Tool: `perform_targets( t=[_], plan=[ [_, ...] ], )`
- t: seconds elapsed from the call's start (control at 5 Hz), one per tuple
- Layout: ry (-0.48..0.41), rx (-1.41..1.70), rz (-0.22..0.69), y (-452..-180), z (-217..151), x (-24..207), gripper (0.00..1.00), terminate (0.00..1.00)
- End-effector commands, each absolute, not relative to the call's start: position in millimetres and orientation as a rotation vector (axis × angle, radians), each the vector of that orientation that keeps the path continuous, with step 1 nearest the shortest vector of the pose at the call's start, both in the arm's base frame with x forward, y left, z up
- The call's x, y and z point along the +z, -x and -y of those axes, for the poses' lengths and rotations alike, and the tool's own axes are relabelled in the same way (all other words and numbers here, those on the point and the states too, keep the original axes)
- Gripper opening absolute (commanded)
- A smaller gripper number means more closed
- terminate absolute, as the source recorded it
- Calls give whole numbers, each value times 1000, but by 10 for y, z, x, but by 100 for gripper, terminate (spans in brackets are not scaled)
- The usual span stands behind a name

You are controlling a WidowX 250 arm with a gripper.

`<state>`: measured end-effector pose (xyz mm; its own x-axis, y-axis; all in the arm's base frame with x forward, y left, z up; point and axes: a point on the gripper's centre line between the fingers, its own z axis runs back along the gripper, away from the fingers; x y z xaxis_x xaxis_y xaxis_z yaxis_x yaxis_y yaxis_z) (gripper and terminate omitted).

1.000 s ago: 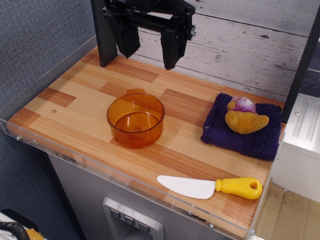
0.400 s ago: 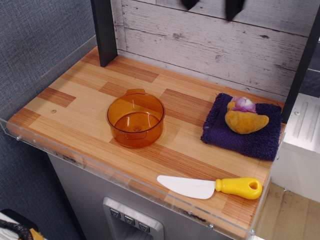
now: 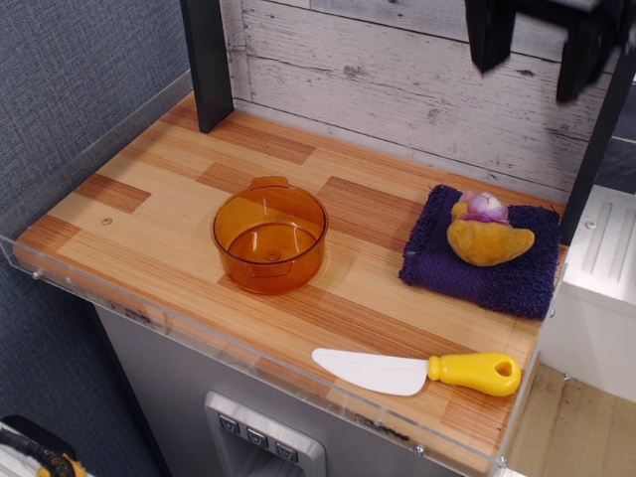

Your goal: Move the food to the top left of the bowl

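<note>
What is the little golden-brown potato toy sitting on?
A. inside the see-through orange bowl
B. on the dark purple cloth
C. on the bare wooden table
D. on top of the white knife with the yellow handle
B: the golden-brown rounded potato toy with the pale purple knob rests on the folded dark purple cloth, well apart from the round translucent orange plastic bowl.

The bench is smooth striped wood laminate. The bowl is glossy translucent orange plastic. The food looks matt and rubbery, lying on a fuzzy purple cloth. The knife is smooth plastic.
</note>
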<state>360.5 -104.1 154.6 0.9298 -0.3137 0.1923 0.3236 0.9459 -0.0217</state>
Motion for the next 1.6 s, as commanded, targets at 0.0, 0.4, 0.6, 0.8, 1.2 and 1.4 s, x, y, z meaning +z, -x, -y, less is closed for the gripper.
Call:
perform_targets(
  t=[0.0,0.4,0.6,0.8,1.2,1.4],
  plan=[
    [48,-377,101,-3288,1112,1224,100,0],
    [48,-352,44,-3226,1050,925,100,0],
    [29,-317,43,-3243,1003,838,100,0],
    [12,-316,36,-3283,968,783,100,0],
    [8,-290,10,-3287,840,615,100,0],
    [22,-312,12,-3284,846,575,0,0]
  ],
)
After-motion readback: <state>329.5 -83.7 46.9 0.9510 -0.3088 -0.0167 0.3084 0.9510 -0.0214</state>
